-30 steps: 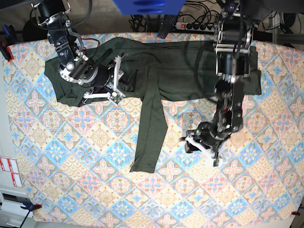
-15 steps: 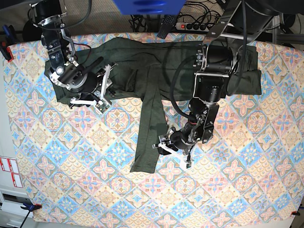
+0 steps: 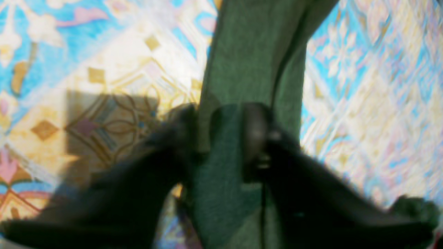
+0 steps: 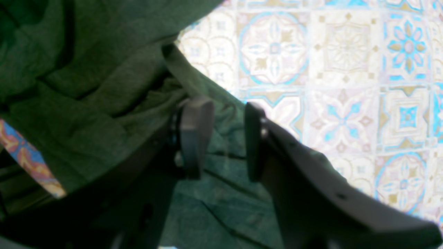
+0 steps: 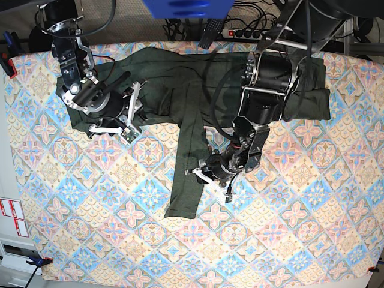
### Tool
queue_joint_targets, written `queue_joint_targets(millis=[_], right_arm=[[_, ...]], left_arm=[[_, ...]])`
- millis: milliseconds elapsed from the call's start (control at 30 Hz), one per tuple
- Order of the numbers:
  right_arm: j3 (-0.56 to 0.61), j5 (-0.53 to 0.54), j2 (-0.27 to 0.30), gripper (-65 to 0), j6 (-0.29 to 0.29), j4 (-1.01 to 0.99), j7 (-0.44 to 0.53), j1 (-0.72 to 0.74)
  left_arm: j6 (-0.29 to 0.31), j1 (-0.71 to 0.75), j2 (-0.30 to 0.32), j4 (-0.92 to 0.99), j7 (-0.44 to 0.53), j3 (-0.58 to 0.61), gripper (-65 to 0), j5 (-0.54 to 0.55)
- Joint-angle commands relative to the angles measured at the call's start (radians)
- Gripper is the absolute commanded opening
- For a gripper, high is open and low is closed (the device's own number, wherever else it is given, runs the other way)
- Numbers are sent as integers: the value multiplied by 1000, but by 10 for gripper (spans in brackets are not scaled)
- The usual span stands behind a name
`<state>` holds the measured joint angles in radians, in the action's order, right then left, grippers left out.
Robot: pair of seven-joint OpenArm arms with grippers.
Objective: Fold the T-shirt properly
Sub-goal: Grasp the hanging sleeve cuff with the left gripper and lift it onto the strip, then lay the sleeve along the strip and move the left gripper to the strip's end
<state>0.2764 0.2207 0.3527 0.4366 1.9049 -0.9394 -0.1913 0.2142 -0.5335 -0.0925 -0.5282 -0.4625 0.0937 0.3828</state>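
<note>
The left gripper [image 5: 207, 177] has swung inward to straddle the hanging sleeve [image 5: 189, 174], jaws parted, ready to pinch. The right gripper [image 5: 129, 114] hovers open over the shirt [image 5: 198, 84], spread along the far side.

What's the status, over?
Left gripper open, straddling the T-shirt sleeve. Right gripper open over the shirt's edge. Shirt unfolded. Nothing in the way.

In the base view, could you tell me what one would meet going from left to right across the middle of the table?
Patterned cloth → right gripper, over the T-shirt's left part → hanging sleeve of the T-shirt → left gripper, at the sleeve's right edge → patterned cloth again.
</note>
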Motion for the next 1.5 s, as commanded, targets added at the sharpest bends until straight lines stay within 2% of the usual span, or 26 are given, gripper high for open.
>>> queue_joint_targets(millis=[0, 33, 200, 300, 400, 533, 633, 900, 1033, 1167, 1467], right_arm=[[-7, 9, 7, -458, -2, 20, 18, 9], [-7, 9, 7, -458, -2, 20, 18, 9], [-7, 9, 7, -458, -2, 21, 18, 9], [-7, 9, 7, -458, -2, 21, 18, 9], [-7, 9, 7, -458, -2, 21, 18, 9], [-7, 9, 7, -458, -2, 21, 18, 9], [-7, 9, 7, -458, -2, 21, 18, 9], [-7, 9, 7, -458, -2, 20, 18, 14], [-7, 9, 7, -458, -2, 20, 18, 16], [-7, 9, 7, -458, -2, 18, 18, 16], [-2, 9, 7, -458, -2, 18, 18, 11]], left_arm=[[6, -21, -13, -13, 0, 54, -622, 11], [6, -21, -13, -14, 0, 67, -650, 11], [-2, -21, -5, -54, 0, 77, -650, 5], [-3, 20, 43, -172, -6, 79, -650, 8], [-9, 102, 95, -363, -9, 79, -650, 3], [-81, 218, 156, -599, -60, 79, -650, 3], [-104, 312, 202, -761, -88, 77, -650, 6], [-106, 608, 311, -1151, -101, 76, -650, 3], [-140, 777, 353, -1343, -101, 2, -650, 3], [-143, 906, 380, -1453, -101, -91, -650, 3], [-141, 1100, 388, -1484, -100, -260, -650, 3]])
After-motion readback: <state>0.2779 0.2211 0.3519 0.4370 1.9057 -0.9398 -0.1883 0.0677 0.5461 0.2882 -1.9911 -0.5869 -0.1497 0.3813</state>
